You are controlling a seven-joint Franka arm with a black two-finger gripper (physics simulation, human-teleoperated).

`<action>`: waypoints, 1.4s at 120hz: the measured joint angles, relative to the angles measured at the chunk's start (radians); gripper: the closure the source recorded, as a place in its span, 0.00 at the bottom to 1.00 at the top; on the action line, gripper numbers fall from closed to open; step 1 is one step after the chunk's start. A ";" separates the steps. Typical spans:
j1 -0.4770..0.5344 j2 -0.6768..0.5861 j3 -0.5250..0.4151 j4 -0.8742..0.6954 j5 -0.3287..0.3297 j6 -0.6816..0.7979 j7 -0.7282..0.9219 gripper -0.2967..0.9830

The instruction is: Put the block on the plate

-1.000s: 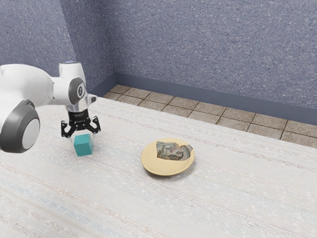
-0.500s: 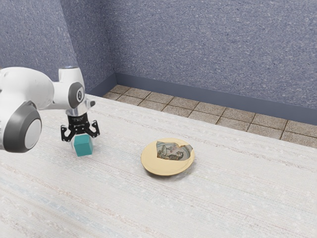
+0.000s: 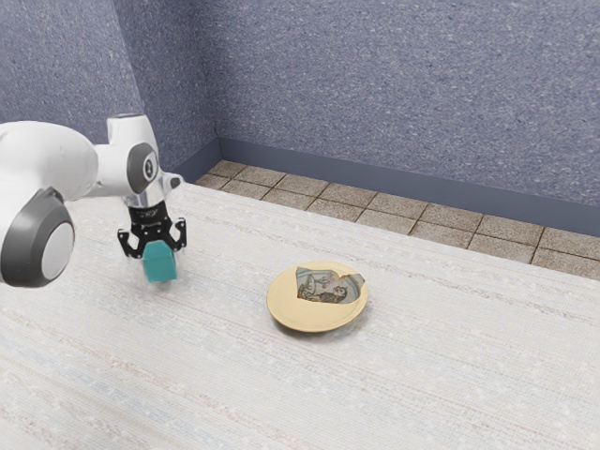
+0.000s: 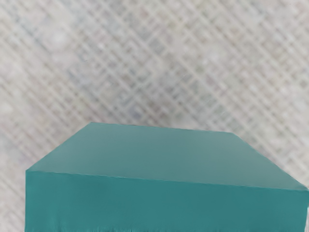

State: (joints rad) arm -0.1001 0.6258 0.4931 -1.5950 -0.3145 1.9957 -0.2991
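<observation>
One worktop (image 3: 281, 394), pale and streaked, its far edge bordering tiled floor (image 3: 373, 206). One arm (image 3: 47, 155), white, entering from the exterior view's left.

One plate (image 3: 300, 315), yellow, round, with a patterned patch (image 3: 323, 287) across its far side; it sits alone, well in from the worktop's far edge.

One hand (image 3: 158, 251), black, pointing down, drawn in to the block's width and, by appearance, gripping it from two sides.

One block (image 3: 161, 266), teal, plain, roughly upright, directly under the hand; in the wrist view it looms large below the palm. It seems to be just off the worktop, though the gap beneath is hard to judge.

Relation of note: the plate lies well apart from hand and block, toward the exterior view's right, on the side away from the arm's entry. The line between them runs roughly along the worktop's far edge. The carry, so judged, is mainly outward and sideways, with enough lift to clear the near side of the rim; too low a path could knock the block against it.
</observation>
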 joint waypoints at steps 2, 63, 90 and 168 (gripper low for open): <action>-0.001 -0.007 0.000 0.001 0.000 -0.001 0.000 0.45; -0.145 -0.224 0.003 -0.029 0.008 -0.049 -0.004 0.47; -0.264 -0.274 0.002 -0.078 0.007 -0.045 -0.008 0.47; -0.510 -0.247 -0.016 -0.079 -0.027 -0.036 -0.027 0.47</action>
State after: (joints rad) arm -0.6102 0.3787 0.4769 -1.6738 -0.3411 1.9596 -0.3257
